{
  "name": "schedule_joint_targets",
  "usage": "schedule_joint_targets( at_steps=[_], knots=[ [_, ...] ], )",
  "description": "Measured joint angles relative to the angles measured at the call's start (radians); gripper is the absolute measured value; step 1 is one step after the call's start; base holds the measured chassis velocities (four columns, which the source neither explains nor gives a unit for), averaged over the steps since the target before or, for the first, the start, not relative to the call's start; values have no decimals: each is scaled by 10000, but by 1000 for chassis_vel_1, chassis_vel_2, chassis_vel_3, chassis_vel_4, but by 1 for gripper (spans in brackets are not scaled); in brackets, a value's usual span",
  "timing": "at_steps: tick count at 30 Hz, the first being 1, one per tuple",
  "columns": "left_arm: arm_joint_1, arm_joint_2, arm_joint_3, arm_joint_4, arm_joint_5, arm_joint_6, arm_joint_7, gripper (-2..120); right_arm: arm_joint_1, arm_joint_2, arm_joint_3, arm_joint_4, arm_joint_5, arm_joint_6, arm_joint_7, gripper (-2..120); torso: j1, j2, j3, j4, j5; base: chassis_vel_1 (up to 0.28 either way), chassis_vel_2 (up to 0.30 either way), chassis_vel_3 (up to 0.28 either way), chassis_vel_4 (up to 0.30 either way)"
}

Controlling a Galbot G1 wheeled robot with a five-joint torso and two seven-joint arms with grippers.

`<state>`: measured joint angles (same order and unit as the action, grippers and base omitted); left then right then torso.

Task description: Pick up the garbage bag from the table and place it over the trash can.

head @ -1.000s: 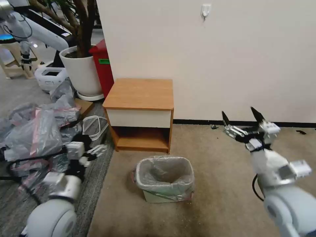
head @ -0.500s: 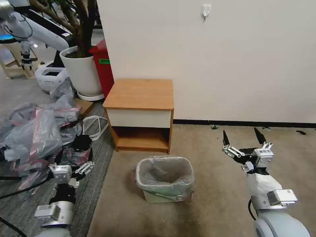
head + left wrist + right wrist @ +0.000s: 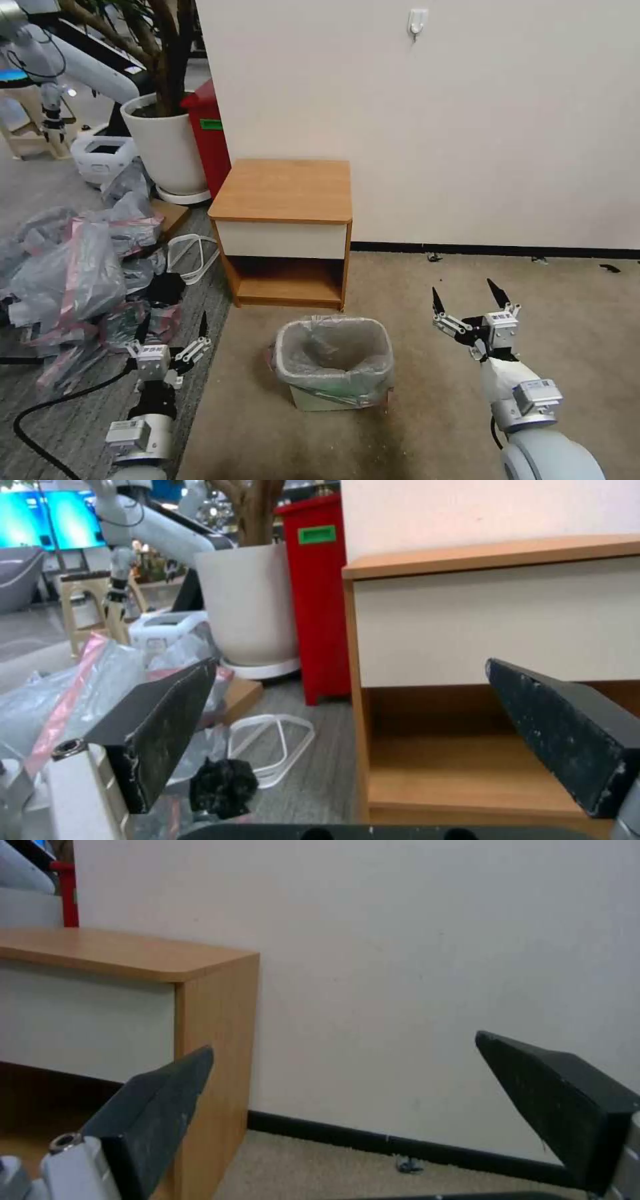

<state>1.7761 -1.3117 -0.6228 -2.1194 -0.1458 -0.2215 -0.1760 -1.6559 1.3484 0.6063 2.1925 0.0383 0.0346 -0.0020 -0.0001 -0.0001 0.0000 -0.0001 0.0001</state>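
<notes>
The garbage bag [image 3: 333, 357] is seated in the trash can [image 3: 313, 399], its rim folded over the can's edge all round and the pink-red band showing at the lower front corners. The tabletop [image 3: 285, 189] carries nothing. On this evidence the placing step appears complete.

The left end effector [image 3: 172, 332] hovers well above the floor to the left of the can, fingers spread wide, holding nothing; the left wrist view faces the nightstand front and its shelf recess [image 3: 467, 760]. The right end effector [image 3: 467, 300] hovers to the right of the can, likewise spread wide and unladen.

The can stands on the floor between the two, just in front of the nightstand. The right end effector appears slightly nearer.

A heap of similar bags [image 3: 73, 280] lies at the left, untouched.
</notes>
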Motion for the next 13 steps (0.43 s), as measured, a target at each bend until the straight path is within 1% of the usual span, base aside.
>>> schedule_joint_targets(
  at_steps=[13],
  knots=[
    [-8, 16, 3, 0, -15, 11, -17, 100, 11, -5, -3, 0, 25, -7, -2, 100, 0, 0, 0, 0, -1, 0, 0, 0, 0]
  ],
)
